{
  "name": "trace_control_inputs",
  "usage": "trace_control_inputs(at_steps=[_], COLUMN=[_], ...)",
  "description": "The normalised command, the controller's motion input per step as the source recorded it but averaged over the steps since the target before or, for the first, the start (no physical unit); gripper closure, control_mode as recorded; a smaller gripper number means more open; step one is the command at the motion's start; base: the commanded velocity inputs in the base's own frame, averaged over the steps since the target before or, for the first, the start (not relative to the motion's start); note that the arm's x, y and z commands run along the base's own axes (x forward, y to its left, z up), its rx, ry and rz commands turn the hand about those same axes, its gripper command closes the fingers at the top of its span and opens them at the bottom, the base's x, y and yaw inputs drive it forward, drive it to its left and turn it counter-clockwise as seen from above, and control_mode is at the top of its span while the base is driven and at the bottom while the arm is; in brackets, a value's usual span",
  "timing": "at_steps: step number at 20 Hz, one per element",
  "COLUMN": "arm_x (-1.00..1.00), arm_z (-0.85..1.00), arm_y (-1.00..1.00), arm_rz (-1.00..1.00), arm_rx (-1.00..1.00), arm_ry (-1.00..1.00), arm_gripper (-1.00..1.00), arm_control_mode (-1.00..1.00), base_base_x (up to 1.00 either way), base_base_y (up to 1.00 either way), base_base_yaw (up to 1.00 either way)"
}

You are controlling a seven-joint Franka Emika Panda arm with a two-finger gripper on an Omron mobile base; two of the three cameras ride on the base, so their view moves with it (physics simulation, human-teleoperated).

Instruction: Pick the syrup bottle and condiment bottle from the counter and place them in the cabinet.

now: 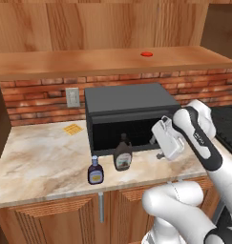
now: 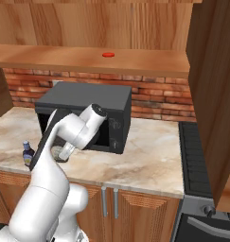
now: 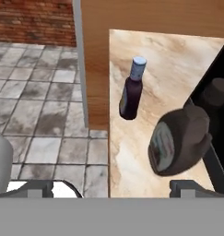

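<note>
The syrup bottle point(image 1: 122, 153) is dark brown with a black cap and stands on the counter just in front of the microwave. Left of it, near the counter's front edge, stands the small condiment bottle point(image 1: 95, 170) with its bluish cap. My gripper point(image 1: 156, 148) hangs open a short way right of the syrup bottle, level with it and pointing toward it. In the hand view the syrup bottle point(image 3: 178, 144) lies close ahead near the right fingertip point(image 3: 191, 186), the condiment bottle point(image 3: 132, 92) farther off, and nothing sits between the fingers of the gripper point(image 3: 115, 189). The cabinet shelf point(image 1: 89, 64) runs above.
A black microwave point(image 1: 127, 112) stands right behind the syrup bottle, under the shelf. A red dot point(image 1: 146, 54) marks the shelf board. A yellow pad point(image 1: 73, 128) lies at the back left of the marble counter point(image 1: 36, 162). A stove point(image 2: 197, 156) sits to the right.
</note>
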Motion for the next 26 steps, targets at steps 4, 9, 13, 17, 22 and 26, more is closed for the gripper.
trace_control_inputs(at_steps=[4, 9, 13, 17, 22, 26], arm_x=[0.10, 0.02, 0.00, 0.00, 0.03, 0.24], arm_z=[-0.11, -0.12, -0.11, -0.09, -0.05, 0.00], arm_y=[0.11, 0.21, 0.23, 0.21, 0.08, 0.00], arm_rz=[0.09, 0.00, 0.00, 0.00, 0.00, 0.00], arm_rx=[0.00, 0.00, 0.00, 0.00, 0.00, 0.00], arm_ry=[0.00, -0.05, -0.07, -0.08, -0.07, 0.00], arm_gripper=[-1.00, -1.00, -1.00, -1.00, -1.00, -1.00], arm_control_mode=[-1.00, -1.00, -1.00, -1.00, -1.00, -1.00], base_base_x=[0.00, 0.00, 0.00, 0.00, 0.00, 0.00], base_base_y=[0.00, 0.00, 0.00, 0.00, 0.00, 0.00], base_base_yaw=[0.00, 0.00, 0.00, 0.00, 0.00, 0.00])
